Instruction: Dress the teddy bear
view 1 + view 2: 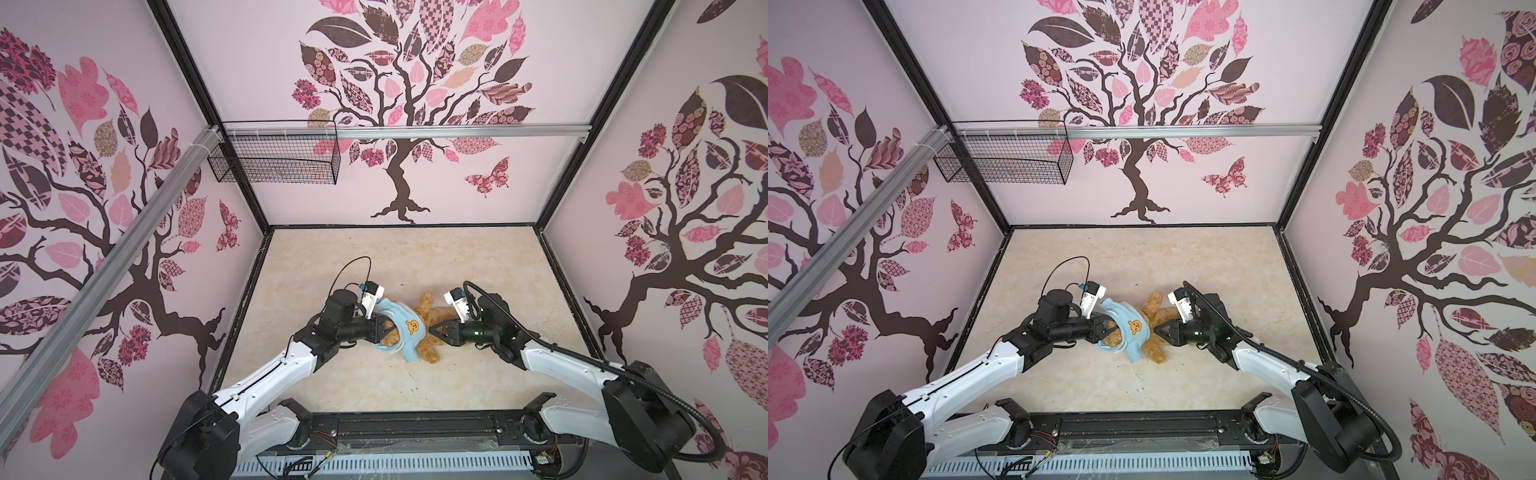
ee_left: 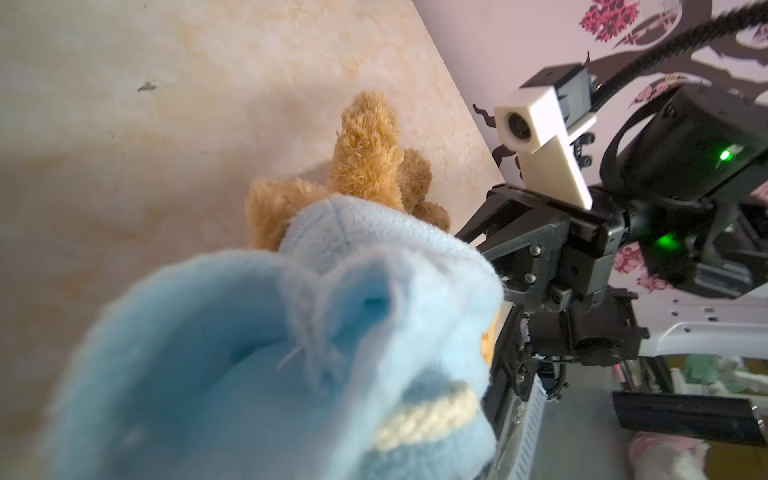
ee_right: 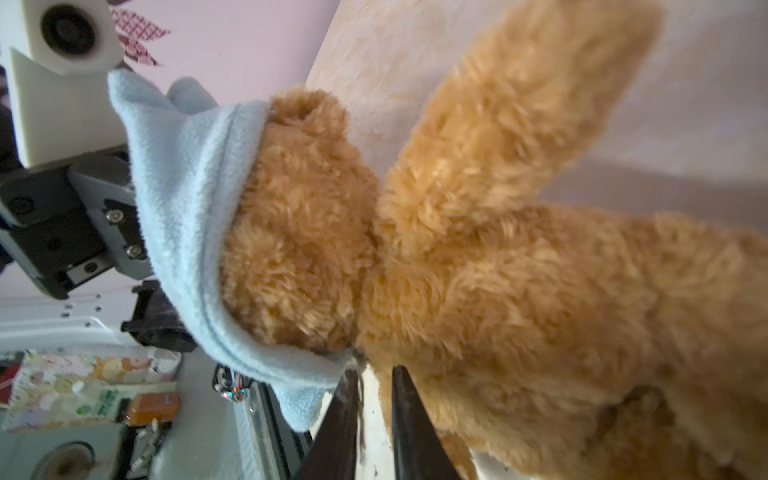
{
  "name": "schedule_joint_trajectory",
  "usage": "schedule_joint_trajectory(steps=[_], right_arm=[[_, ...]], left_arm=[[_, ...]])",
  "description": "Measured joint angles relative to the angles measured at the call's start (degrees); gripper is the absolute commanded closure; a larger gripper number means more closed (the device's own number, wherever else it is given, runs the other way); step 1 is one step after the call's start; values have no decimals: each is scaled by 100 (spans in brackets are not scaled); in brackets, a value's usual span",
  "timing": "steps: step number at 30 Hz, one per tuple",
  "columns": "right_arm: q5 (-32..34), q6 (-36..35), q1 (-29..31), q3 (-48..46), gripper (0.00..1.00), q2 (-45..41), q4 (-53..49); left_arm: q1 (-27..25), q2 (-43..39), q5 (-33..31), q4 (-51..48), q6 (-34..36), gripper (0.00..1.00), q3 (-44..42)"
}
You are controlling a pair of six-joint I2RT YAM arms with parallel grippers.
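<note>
Blue fleece of the hoodie [image 1: 405,323] is clamped in your left gripper [image 1: 388,328], left of the teddy bear [image 1: 434,318] lying on the table [image 1: 374,270]. Right of the bear, your right gripper [image 3: 375,374] has its jaws slightly apart, empty.

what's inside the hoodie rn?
The bear: its head sits inside the hoodie, with fur showing at the hem. The torso and one raised limb lie bare outside. The face and anything deeper in the sleeves are covered.
</note>
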Motion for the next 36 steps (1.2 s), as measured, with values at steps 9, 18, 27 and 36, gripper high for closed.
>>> schedule_joint_trajectory(steps=[9, 18, 27, 36], right_arm=[[-601, 557, -341, 535, 57, -466, -319], [-1095, 1338, -208, 946, 56, 420, 223], [-1143, 1405, 125, 1432, 62, 1021, 483], [-1034, 1244, 343, 1851, 100, 1609, 422]], left_arm=[[-13, 26, -90, -94, 1622, 100, 50], [-39, -63, 13, -50, 2092, 100, 50], [-44, -63, 39, -50, 2186, 100, 50], [-55, -63, 55, -76, 2186, 100, 50]])
